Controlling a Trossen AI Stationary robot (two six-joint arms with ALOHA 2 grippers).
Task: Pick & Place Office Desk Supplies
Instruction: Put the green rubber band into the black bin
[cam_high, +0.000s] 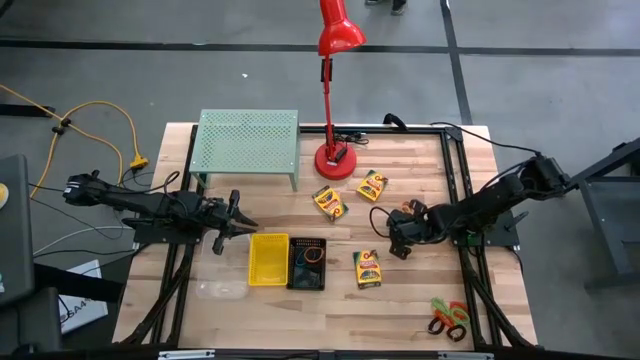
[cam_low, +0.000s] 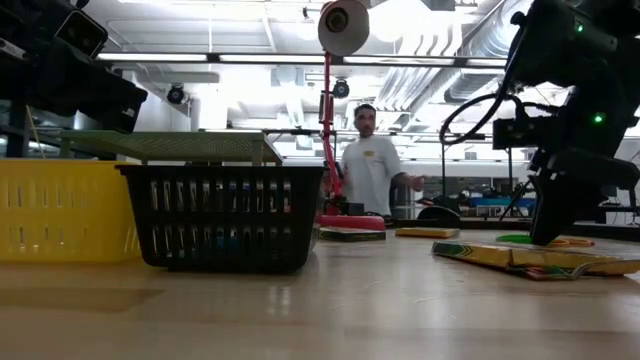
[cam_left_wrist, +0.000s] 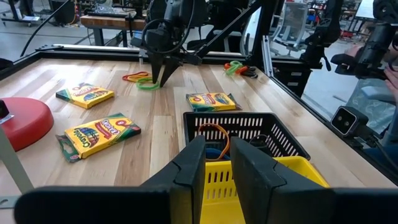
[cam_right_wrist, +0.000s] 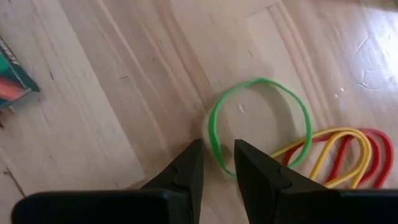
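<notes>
My right gripper (cam_high: 398, 240) points steeply down at the table's right middle, open by a narrow gap. In the right wrist view its fingertips (cam_right_wrist: 217, 144) stand on either side of one stretch of a green loop (cam_right_wrist: 261, 81), which lies flat on the wood beside a yellow loop (cam_right_wrist: 339, 134) and a red loop (cam_right_wrist: 382, 140). Three yellow crayon boxes (cam_high: 329, 203) (cam_high: 371, 185) (cam_high: 367, 268) lie flat around it. My left gripper (cam_high: 235, 215) waits level at the left, slightly open, raised just behind the yellow bin (cam_high: 268, 258). The scissors (cam_high: 450, 318) lie near the front right corner.
A black mesh bin (cam_high: 307, 262) holding an orange loop (cam_left_wrist: 214, 134) stands against the yellow bin; a clear bin (cam_high: 220, 290) sits at the front left. The red lamp's base (cam_high: 335, 160) and the light-green rack (cam_high: 247, 145) stand at the back. A person (cam_low: 370, 165) is beyond the table.
</notes>
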